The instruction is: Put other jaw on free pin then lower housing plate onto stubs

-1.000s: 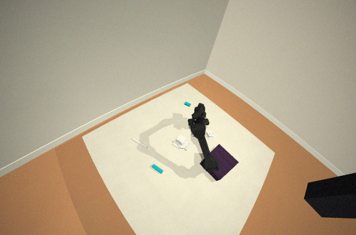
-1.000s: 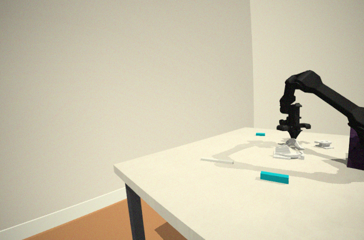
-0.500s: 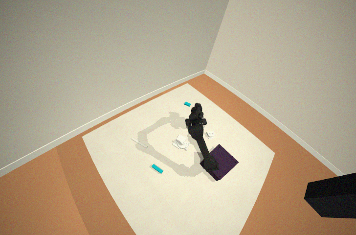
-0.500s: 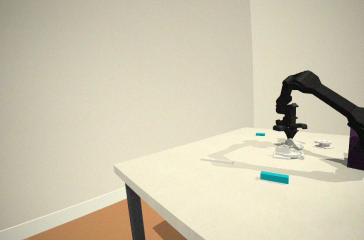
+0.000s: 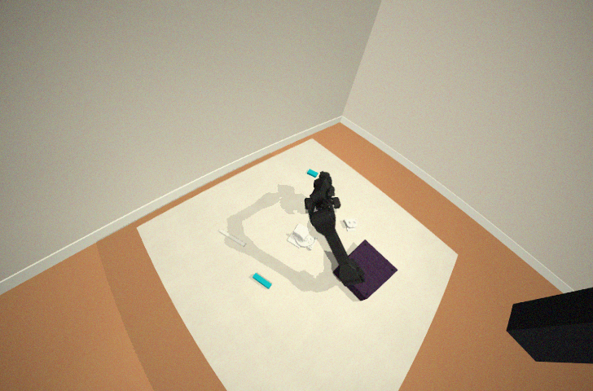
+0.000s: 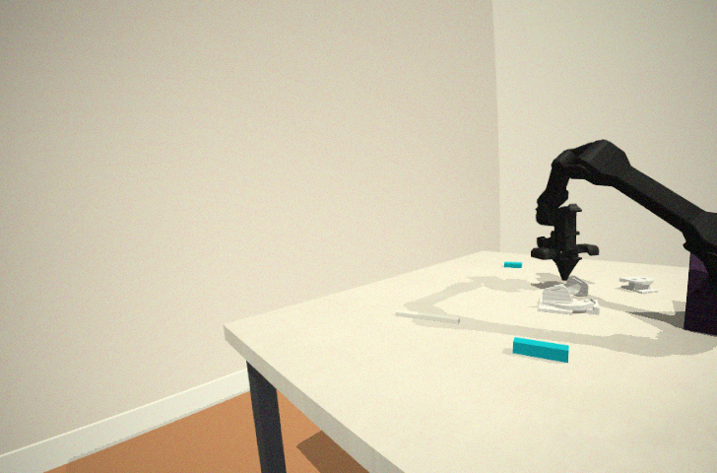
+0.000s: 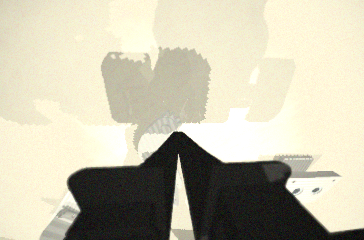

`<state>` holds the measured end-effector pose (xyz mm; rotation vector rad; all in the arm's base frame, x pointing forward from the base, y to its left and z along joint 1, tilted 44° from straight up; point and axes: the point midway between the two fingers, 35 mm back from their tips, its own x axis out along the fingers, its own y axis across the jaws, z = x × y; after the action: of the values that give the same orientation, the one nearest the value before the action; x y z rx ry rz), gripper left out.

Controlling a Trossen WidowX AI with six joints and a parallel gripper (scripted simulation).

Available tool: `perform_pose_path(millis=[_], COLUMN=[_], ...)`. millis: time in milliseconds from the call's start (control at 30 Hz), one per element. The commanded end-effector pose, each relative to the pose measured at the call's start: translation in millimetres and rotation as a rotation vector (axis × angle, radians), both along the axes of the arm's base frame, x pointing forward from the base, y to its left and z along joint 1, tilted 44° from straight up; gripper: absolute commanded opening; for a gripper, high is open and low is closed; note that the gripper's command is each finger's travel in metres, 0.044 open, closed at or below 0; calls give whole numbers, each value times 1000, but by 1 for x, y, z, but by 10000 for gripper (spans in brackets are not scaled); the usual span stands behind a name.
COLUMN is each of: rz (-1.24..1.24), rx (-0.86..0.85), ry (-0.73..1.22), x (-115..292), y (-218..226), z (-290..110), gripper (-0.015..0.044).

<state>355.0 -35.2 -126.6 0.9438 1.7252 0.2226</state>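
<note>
My gripper (image 6: 563,278) (image 7: 177,135) is shut, with nothing seen between its fingertips. It points down close above the loose pale jaw (image 6: 579,286) (image 7: 152,142), whose ridged part shows just past the fingertips in the wrist view. The arm hides this jaw in the top view. The white base (image 5: 295,240) (image 6: 549,308) with the other jaw on it stands beside the loose jaw; part of it shows at the wrist view's lower left. The white housing plate piece (image 5: 350,222) (image 6: 637,280) (image 7: 306,184) lies apart, with two dark holes. The free pin is too small to make out.
A thin white bar (image 5: 232,238) (image 6: 427,317) and a long teal block (image 5: 261,280) (image 6: 540,350) lie on the table (image 5: 278,340) (image 6: 426,384). A small teal block (image 5: 312,173) (image 6: 512,264) lies farther back. The arm stands at a dark purple block (image 5: 375,267) (image 6: 705,306).
</note>
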Motion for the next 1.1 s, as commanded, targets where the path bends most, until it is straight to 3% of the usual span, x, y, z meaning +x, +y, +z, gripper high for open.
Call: perform_pose_path(millis=[0, 167, 333, 867, 1067], rz=[-9, -1, 0, -14, -14], rx=[3, -3, -3, 1, 1], ry=[3, 0, 0, 3, 3], x=[1, 4, 4, 3, 3], y=[-1, -40, -42, -39, -39], z=[4, 42, 43, 39, 39], gripper=[0, 0, 0, 420, 440])
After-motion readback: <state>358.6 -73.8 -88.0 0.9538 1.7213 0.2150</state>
